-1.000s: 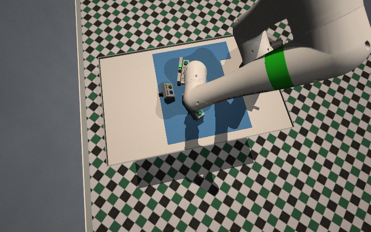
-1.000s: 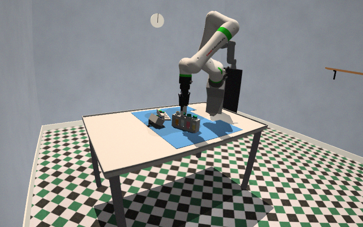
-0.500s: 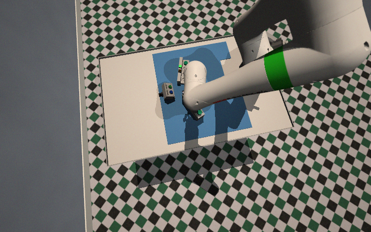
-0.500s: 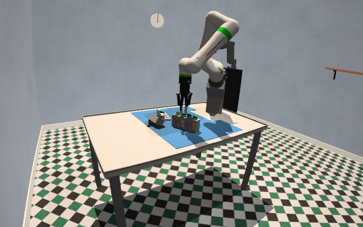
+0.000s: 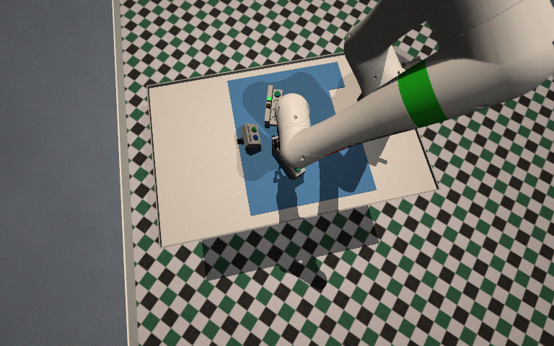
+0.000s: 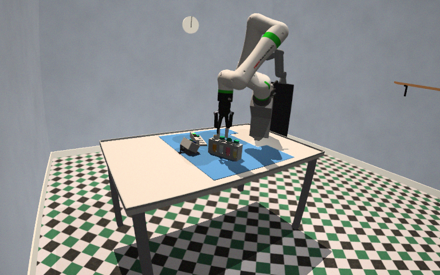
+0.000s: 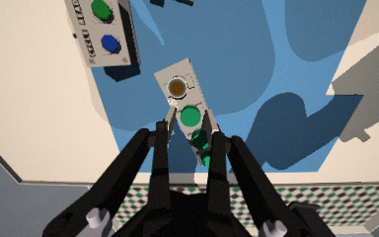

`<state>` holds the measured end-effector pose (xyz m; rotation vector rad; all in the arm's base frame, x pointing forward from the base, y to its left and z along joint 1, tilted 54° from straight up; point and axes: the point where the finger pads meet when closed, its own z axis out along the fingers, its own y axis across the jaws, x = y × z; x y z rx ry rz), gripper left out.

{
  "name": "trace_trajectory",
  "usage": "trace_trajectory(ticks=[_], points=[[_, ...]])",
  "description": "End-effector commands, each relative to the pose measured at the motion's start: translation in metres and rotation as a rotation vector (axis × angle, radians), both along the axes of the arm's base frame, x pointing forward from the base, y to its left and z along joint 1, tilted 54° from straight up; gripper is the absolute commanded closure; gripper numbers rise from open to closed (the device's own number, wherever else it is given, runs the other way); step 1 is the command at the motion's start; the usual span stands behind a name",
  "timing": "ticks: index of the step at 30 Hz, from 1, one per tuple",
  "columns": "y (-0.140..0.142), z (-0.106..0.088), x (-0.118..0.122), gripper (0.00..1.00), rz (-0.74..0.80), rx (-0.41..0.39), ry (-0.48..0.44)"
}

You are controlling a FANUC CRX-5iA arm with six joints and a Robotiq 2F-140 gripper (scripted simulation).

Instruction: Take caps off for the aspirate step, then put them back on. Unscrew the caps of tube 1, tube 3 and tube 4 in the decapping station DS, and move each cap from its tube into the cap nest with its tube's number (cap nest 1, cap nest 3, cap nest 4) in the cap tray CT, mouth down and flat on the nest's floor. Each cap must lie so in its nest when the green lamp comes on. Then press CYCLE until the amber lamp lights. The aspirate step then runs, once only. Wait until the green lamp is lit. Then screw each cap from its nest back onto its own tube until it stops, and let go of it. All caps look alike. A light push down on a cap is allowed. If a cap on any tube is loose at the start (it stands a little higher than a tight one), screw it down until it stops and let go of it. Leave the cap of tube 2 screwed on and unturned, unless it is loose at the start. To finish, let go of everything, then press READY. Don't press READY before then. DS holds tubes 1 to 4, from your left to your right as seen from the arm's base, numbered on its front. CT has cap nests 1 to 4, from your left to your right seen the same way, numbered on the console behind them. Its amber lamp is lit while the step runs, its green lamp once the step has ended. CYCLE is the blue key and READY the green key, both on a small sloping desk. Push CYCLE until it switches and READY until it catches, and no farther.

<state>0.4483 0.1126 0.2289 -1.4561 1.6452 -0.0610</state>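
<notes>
1. One green cap [image 7: 190,117] sits on its tube in the decapping station [image 7: 188,71] on the counter, next to an uncapped tube [image 7: 177,87].
2. The cap lies straight below the jaws, centred between the fingertips. The fingertips stand across the station's long axis.
3. The jaws are partly open and grip nothing.
4. The fingertips appear to be just off the cap's sides, though the view leaves this uncertain.

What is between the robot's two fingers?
A green cap on the grey station sits between the fingertips of the open gripper, with a gap each side. The wrist view shows it.
</notes>
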Motion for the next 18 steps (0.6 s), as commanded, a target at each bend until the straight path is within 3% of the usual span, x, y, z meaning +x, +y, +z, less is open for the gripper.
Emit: trace_trajectory(ticks=[1,17,18], points=[[-0.005,0.006,-0.006,0.65,-0.001,-0.001,0.0],[-0.022,0.026,-0.028,0.65,-0.001,-0.001,0.0],[-0.029,0.021,-0.027,0.71,0.048,-0.053,-0.042]])
